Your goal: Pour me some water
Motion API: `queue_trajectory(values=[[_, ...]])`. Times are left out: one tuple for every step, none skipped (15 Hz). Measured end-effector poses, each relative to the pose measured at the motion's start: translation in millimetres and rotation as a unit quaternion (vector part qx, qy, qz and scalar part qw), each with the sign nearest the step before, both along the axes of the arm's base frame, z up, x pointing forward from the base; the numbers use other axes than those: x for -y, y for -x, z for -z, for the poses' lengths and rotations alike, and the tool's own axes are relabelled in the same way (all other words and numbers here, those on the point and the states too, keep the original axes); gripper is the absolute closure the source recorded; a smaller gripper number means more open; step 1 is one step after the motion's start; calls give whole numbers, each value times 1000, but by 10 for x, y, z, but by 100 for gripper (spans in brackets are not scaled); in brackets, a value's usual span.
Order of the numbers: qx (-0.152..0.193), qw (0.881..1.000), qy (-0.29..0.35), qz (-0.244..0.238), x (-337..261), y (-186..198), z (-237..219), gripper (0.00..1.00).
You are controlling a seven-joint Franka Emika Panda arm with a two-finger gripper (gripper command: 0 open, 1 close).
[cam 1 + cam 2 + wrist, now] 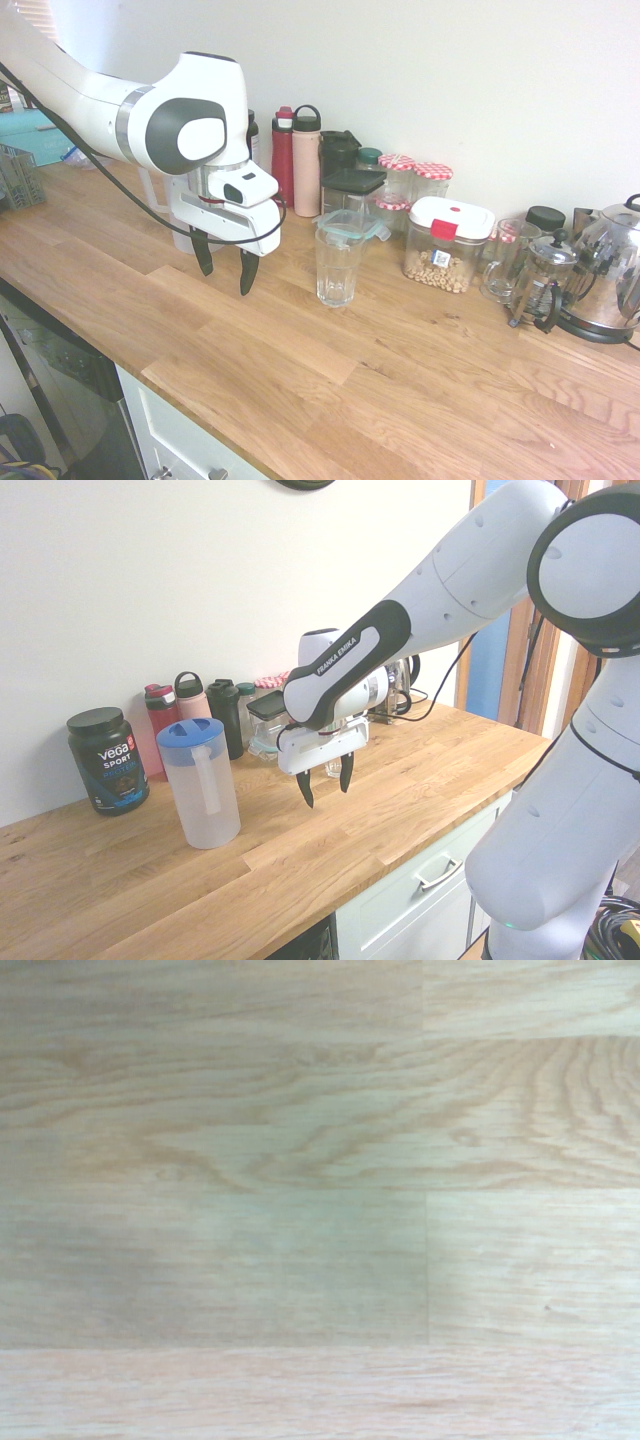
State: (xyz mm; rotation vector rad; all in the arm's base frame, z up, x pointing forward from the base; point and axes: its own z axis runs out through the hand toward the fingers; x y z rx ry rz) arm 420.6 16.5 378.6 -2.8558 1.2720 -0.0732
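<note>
Two fingers of my tool [326,781] hang open above bare surface [400,810]; pitcher [200,785] stands at nine o'clock in the second exterior view, so I should approach its handle squarely, keeping it upright

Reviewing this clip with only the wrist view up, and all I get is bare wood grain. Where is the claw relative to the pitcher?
Observer: The claw hangs above the wooden counter, apart from the frosted pitcher with the blue lid, which stands upright beside it.
Operator: Is it holding anything?
Observer: No. The fingers are spread and empty in both exterior views.
Operator: Is there something to pour into?
Observer: Yes, a clear drinking glass stands upright on the counter on the claw's other side, in front of the row of bottles and jars along the wall.
Operator: Does the glass have water in it?
Observer: It looks empty, though clear liquid would be hard to tell here.
</note>
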Motion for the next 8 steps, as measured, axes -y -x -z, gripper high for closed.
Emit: queue_trajectory(values=[[0, 1000, -1, 0, 0, 0, 4, 0], [0, 1000, -3, 4, -5, -3, 4, 0], [4, 1000, -5, 8, -33, -13, -31, 0], [13, 1000, -9, 16, -95, -19, -116, 0], [21, 999, -10, 27, -182, 4, -228, 0], [28, 999, -7, 39, -309, 67, -378, 0], [35, 998, -5, 51, -474, 171, -549, 0], [44, 997, -2, 60, -681, 304, -716, 0]])
